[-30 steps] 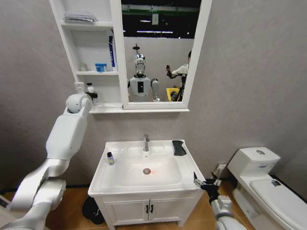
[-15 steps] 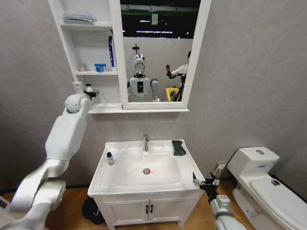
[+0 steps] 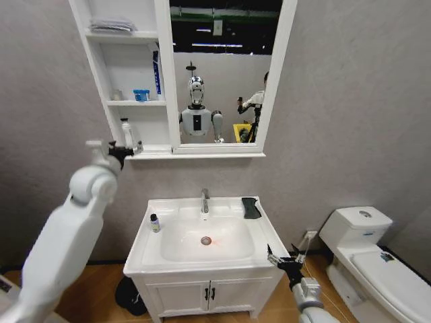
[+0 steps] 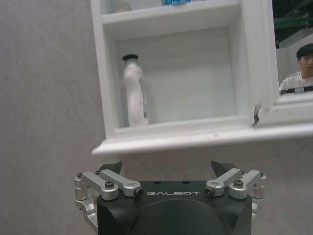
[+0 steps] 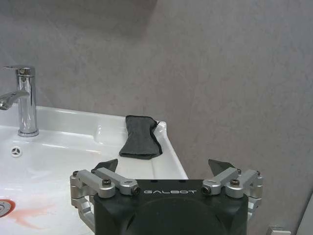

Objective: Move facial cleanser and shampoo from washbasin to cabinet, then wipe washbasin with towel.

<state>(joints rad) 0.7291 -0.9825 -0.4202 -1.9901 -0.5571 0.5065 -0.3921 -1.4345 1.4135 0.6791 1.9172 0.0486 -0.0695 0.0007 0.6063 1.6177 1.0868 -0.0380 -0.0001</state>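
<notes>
A slim white bottle (image 3: 126, 132) (image 4: 133, 90) stands upright on the lowest shelf of the white cabinet (image 3: 108, 67) (image 4: 171, 142). My left gripper (image 3: 126, 149) (image 4: 166, 169) hovers open just in front of and below that shelf's edge, apart from the bottle. The pale lilac bottle with a black cap (image 3: 155, 223) stands on the left rim of the washbasin (image 3: 138, 259) (image 5: 166, 161). On the back right rim lies the dark folded towel (image 3: 251, 207) (image 5: 141, 142). Off the basin's front right corner, my right gripper (image 3: 278, 258) (image 5: 164, 166) waits open and empty.
A blue tub (image 3: 141, 95) and a tall blue tube (image 3: 157, 70) sit on the middle shelf, a pale cloth stack (image 3: 111, 25) on the top one. The chrome tap (image 3: 205, 200) (image 5: 24, 100) stands at the basin's back. A toilet (image 3: 367, 249) is at the right.
My left arm has pulled back out of the lowest shelf, leaving the white bottle standing there. The right arm has barely shifted.
</notes>
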